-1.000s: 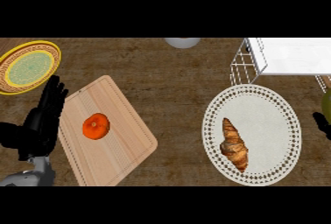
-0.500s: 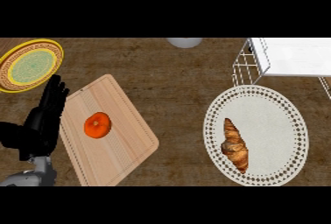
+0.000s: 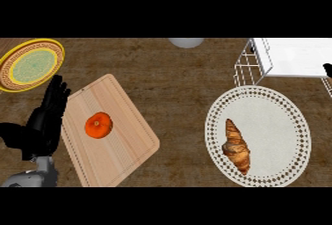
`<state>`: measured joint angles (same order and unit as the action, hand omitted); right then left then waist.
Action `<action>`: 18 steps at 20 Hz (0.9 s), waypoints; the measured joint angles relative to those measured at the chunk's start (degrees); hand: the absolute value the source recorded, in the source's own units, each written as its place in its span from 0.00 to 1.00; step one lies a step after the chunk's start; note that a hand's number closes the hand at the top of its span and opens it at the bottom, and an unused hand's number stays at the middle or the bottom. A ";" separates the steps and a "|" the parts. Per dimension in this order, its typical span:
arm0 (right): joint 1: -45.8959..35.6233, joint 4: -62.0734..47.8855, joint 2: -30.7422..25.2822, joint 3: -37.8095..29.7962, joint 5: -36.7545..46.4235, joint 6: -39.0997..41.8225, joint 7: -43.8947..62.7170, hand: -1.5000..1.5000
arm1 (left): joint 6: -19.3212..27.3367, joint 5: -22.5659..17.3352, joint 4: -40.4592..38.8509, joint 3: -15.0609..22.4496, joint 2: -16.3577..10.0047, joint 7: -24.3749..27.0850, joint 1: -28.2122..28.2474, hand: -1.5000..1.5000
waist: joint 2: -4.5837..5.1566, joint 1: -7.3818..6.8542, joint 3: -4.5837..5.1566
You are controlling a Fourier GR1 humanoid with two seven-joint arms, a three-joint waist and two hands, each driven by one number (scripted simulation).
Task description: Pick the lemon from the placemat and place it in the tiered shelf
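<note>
Brown wooden counter [image 3: 175, 88] fills the head view. At 4 o'clock lies the round pale placemat [image 3: 276, 123] with its lacy rim, and on its lower left part rests a croissant [image 3: 236, 147], lengthwise from 12 to 6 o'clock. The lemon does not show on the mat or anywhere else in this view, so where it is cannot be told. At 2 o'clock, just beyond the mat's upper edge, stands the tiered shelf [image 3: 295, 55], a white top over thin white wire sides. At 3 o'clock of the shelf, against the view's edge, a small black piece of the right hand [image 3: 328, 69] shows; whether it is released, clenched or grasping anything cannot be told. At 8 o'clock a light wooden cutting board [image 3: 123, 154] lies tilted, with an orange fruit [image 3: 98, 125] on its middle. At the board's 9 o'clock the left hand [image 3: 44, 121] stands released, straight fingers toward 12 o'clock, holding nothing. At 10 o'clock sits a yellow plate [image 3: 29, 65] with a green centre. At 12 o'clock a pale round thing [image 3: 186, 42] is cut off by the view's edge.
</note>
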<state>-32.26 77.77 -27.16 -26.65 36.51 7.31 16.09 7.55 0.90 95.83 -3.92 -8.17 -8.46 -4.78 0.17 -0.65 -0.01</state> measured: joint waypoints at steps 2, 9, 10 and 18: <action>-2.46 -5.65 -0.66 -0.04 0.33 -2.91 -2.72 1.00 | -0.50 -0.31 -1.09 -0.52 -0.24 0.58 -0.63 0.50 | 0.04 -0.08 0.00; -10.04 -24.56 -3.30 -0.26 0.90 -11.40 -12.71 1.00 | -0.48 0.26 2.14 0.25 0.09 -2.10 -0.08 0.50 | 0.13 -0.51 -0.03; -10.70 -26.55 -3.93 -0.03 1.00 -11.79 -13.92 1.00 | -0.33 0.46 2.52 0.40 0.23 -2.59 -0.08 0.50 | 0.12 -0.45 -0.03; -16.95 -42.37 -4.37 -2.72 -1.34 -17.24 -19.09 0.00 | -1.33 0.00 1.69 -0.43 -0.34 -2.39 -0.91 0.50 | 0.34 -0.90 -0.05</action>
<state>-49.21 35.40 -31.53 -29.38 35.17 -9.93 -3.00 6.22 0.90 97.52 -4.36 -8.52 -10.85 -5.69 0.50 -1.54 -0.06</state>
